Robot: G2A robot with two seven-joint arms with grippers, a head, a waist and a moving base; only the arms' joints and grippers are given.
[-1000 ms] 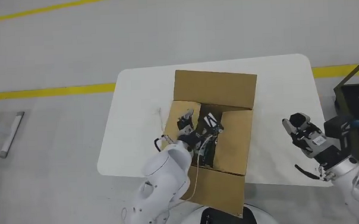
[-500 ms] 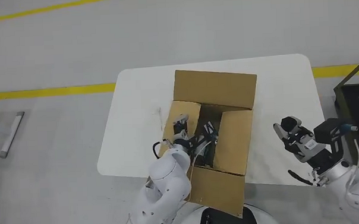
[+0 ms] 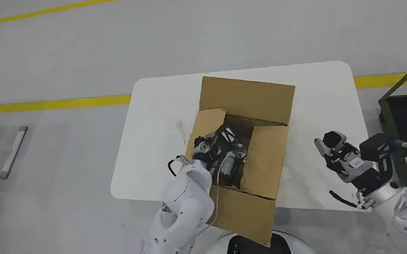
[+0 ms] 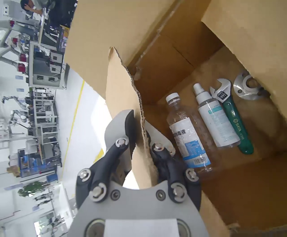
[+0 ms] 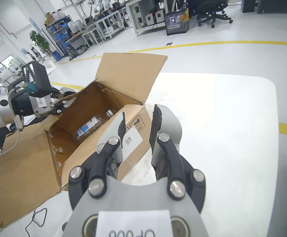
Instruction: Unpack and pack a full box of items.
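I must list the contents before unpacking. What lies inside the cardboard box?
On the cardboard box floor lie a clear bottle, a white spray bottle, a green-handled wrench and a metal flange. A folded-in flap covers part of the flange and whatever is beyond it.

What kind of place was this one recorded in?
Most likely a robotics lab or open workshop hall: yellow lines marked on a pale floor, workbenches loaded with equipment, and shelving with blue bins. The cardboard box sits on a white table out on that floor.
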